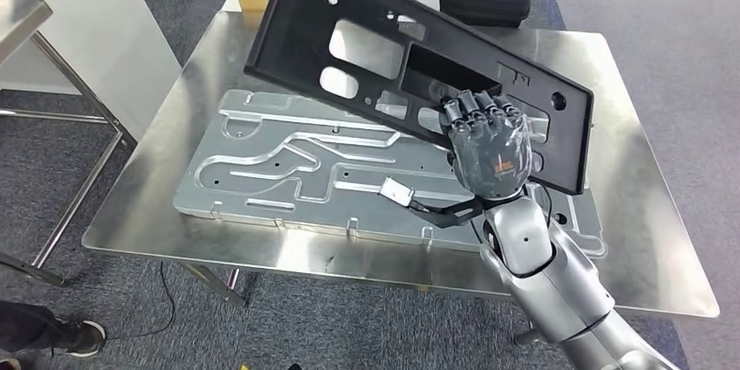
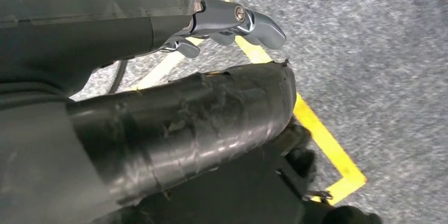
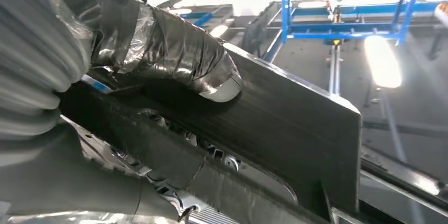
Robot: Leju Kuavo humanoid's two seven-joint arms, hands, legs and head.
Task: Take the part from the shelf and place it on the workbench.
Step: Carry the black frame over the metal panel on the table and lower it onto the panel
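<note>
Part (image 1: 384,47), a long black panel, is hanging tilted above the bench (image 1: 650,239), its long axis running up and away leftward from the right robot hand (image 1: 489,147) that is gripping its near edge.

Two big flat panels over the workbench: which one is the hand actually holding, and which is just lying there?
The black plastic panel with cut-outs: the right hand grips its near edge, tilted above the workbench. The silver grooved metal plate lies flat beneath it, untouched.
</note>
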